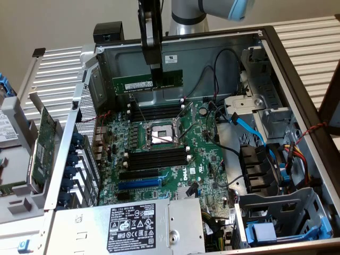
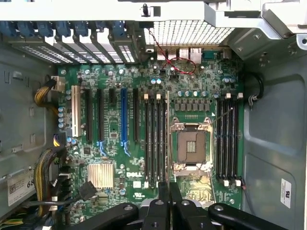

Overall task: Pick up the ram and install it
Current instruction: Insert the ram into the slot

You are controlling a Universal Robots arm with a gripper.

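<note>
Claw (image 1: 155,68) clamped on the ram (image 1: 147,83) — fingers pinch its upper edge near mid-length, stick held level, white label strip facing the exterior camera. Ram hangs above the open computer case (image 1: 297,79), over the near bank of memory slots (image 1: 156,111), not touching them. In the wrist view the ram shows edge-on as a thin strip (image 2: 167,139) running from the closed fingers (image 2: 163,191) over the board, beside the slots next to the CPU socket (image 2: 191,146).

Inside the case: green motherboard (image 1: 175,159) lying flat, empty CPU socket in the middle, black slot banks with white end clips on both sides — near bank (image 1: 158,158) empty too. Blue and black expansion slots (image 1: 139,178) further toward the power supply (image 1: 130,226). Cable bundle and blue SATA cable (image 1: 249,127) at the exterior view's right, by the drive cage (image 1: 281,218). Outside the case, at the exterior view's left, a green expansion card (image 1: 45,143) stands tilted.
</note>
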